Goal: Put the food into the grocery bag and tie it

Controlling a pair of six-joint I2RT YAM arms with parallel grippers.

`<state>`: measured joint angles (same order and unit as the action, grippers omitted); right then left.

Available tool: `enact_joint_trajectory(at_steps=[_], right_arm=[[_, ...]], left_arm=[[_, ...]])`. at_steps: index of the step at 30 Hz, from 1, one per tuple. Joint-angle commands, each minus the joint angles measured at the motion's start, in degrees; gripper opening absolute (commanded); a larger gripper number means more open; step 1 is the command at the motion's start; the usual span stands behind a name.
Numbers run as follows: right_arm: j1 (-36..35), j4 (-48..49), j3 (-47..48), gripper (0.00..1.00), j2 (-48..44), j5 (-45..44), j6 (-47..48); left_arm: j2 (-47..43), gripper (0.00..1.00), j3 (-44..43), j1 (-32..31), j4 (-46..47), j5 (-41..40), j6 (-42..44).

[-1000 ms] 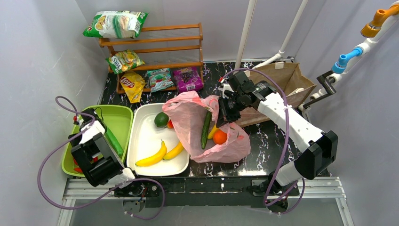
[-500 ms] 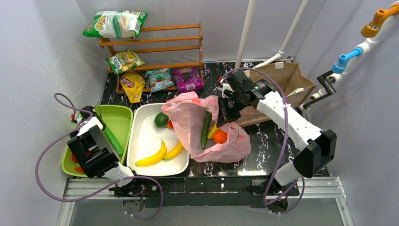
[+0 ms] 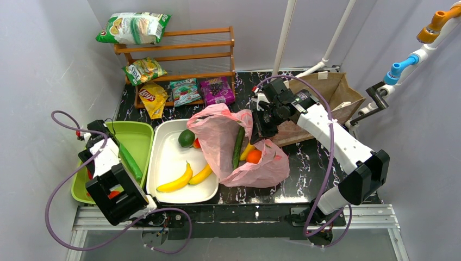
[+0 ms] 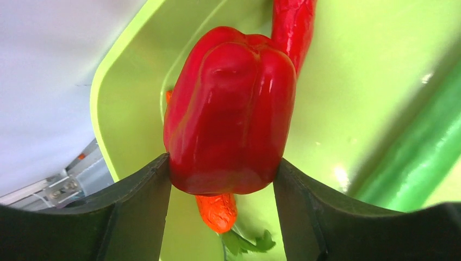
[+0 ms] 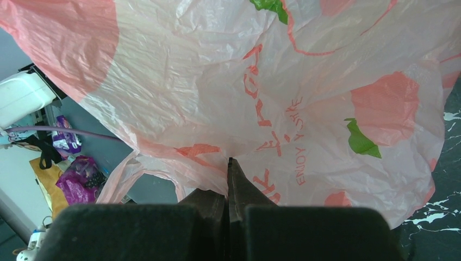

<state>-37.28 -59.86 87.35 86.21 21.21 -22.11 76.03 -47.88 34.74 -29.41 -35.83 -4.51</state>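
Pink bag [image 5: 304, 109] pinched, right arm [image 3: 331, 133] outstretched, left jaws gripping pepper [image 4: 231, 109]

Your left arm [image 3: 106, 157] is folded low at the near left, with its wrist tipped down. Your left gripper [image 4: 223, 166] has both fingers pressed on the sides of a red pepper [image 4: 231, 109]. Your right arm [image 3: 337, 141] reaches far out toward the middle. Your right gripper [image 5: 228, 179] is pinched tight on the pink bag [image 5: 326, 109].

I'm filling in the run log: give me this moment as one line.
left gripper: shut on red pepper in green bin | right gripper: pinching grocery bag | in bag: cucumber, orange
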Motion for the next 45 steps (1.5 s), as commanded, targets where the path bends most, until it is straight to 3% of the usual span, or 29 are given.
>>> enact_joint_trajectory(at_steps=[1,9,22,33,45], right_arm=[[-0.38,0.27,2.47,0.01,-0.53,0.03,0.83],[-0.33,0.68,1.16,0.01,-2.41,0.06,0.40],[-0.43,2.73,-0.21,0.01,-4.63,0.15,-0.54],[-0.43,3.59,-0.19,0.01,-5.56,-0.28,-0.24],[-0.42,3.21,4.14,0.01,-3.15,-1.93,-1.23]], left_arm=[[-2.80,0.00,-3.91,-0.32,-7.93,5.67,-6.50],[-3.30,0.00,-13.93,-0.37,-17.43,18.94,-15.05],[-3.71,0.00,-15.08,-2.17,-23.73,41.01,-29.23],[-6.36,0.00,-19.10,-14.38,-24.08,44.23,-35.45],[-12.58,0.00,-27.78,-27.79,-28.18,56.59,-30.58]])
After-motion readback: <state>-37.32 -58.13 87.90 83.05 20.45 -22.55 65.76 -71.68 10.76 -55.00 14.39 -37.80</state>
